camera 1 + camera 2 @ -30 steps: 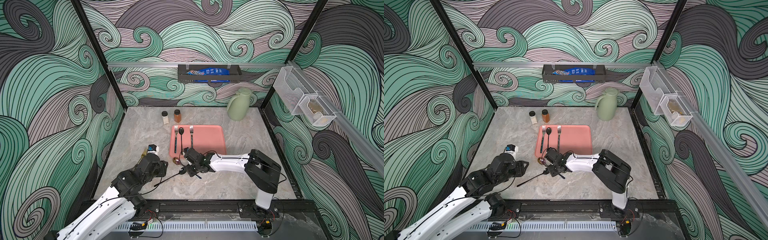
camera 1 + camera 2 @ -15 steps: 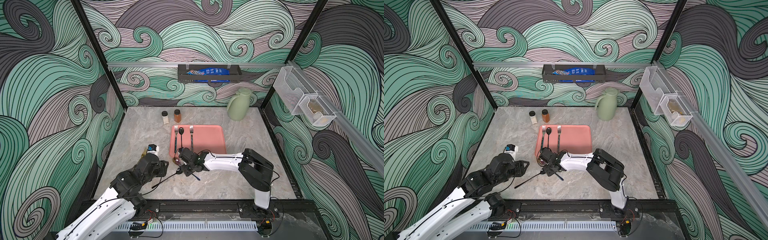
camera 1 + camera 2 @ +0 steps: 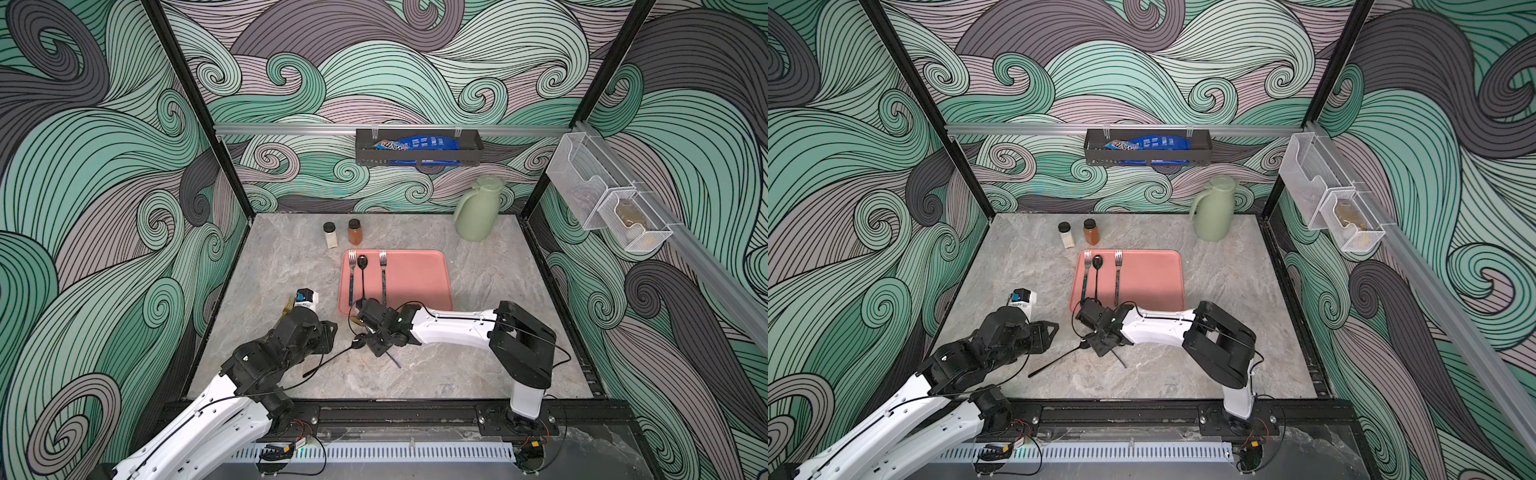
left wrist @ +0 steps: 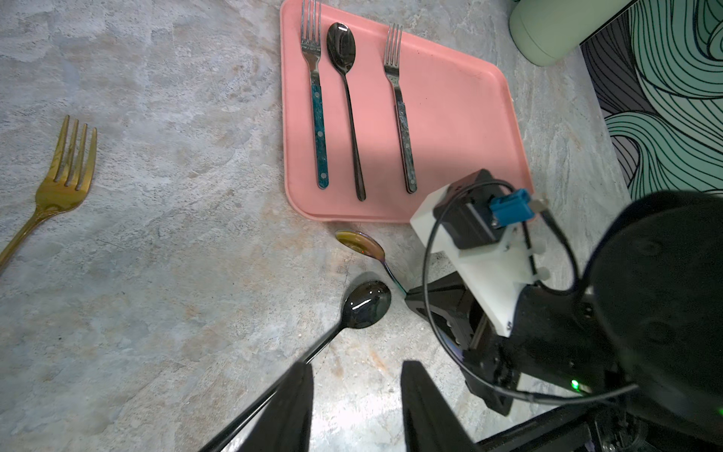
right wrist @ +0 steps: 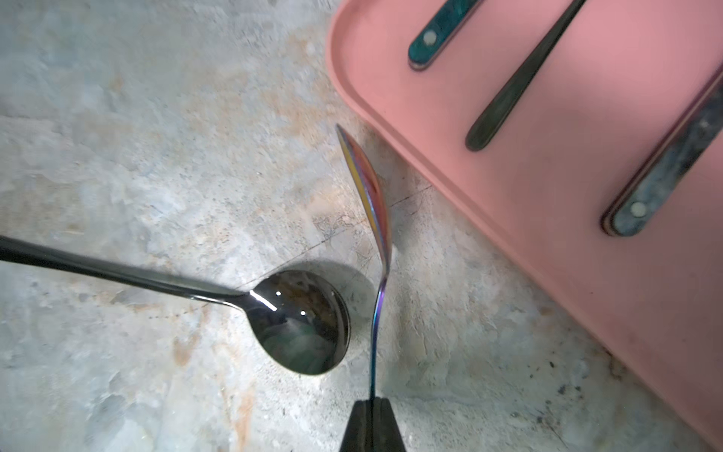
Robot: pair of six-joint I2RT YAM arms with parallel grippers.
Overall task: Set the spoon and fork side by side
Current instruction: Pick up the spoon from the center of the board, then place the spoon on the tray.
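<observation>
The right end effector (image 5: 371, 407) is clamped shut on the thin handle of an iridescent spoon (image 5: 369, 188). The spoon is tipped on edge just beside the near corner of the pink tray (image 5: 508, 195), probably about to be lifted onto it. A black spoon (image 5: 301, 321) lies bowl-up close beside it on the worktop (image 4: 176, 274). On the tray, a teal-handled fork (image 4: 317, 117) and a dark spoon (image 4: 348, 98) already lie paired. A second fork (image 4: 401, 117) lies alone and likely awaits the held spoon. The left end effector (image 4: 358, 387) hovers with its jaws apart and empty, and a gold fork (image 4: 64, 172) lies well apart from it. A second ago the right jaws were wider and the arm sat slightly further right.
</observation>
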